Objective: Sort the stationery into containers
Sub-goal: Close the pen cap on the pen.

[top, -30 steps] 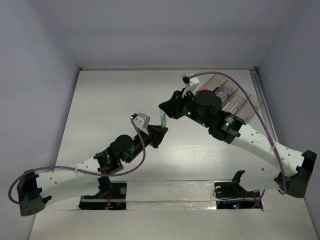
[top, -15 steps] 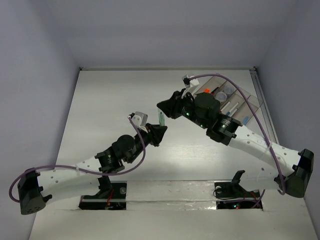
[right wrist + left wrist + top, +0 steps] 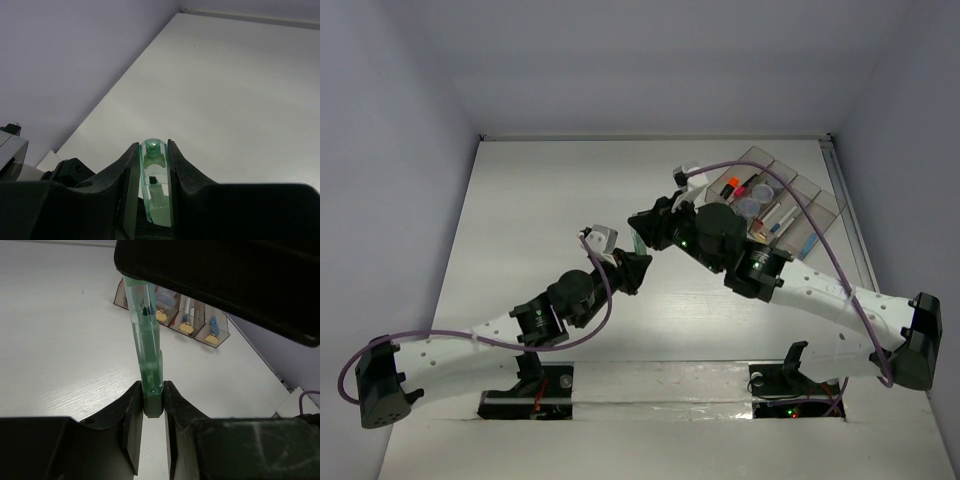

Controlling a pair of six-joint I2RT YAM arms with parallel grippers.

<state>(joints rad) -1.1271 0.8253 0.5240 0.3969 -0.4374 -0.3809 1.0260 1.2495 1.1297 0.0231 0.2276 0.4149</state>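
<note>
Tabletop (image 3: 540, 220) white and grained, walls (image 3: 390, 150) lilac, left pincer (image 3: 152, 391) and right pincer (image 3: 152, 145) both clamped on green tube (image 3: 145, 320).

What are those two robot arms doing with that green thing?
They're sharing one pale-green tube, held up between them. The left gripper pinches its lower dark end, and the right gripper clamps its upper part. The grey tray behind already has other stationery in it; the tube isn't in there yet.
</note>
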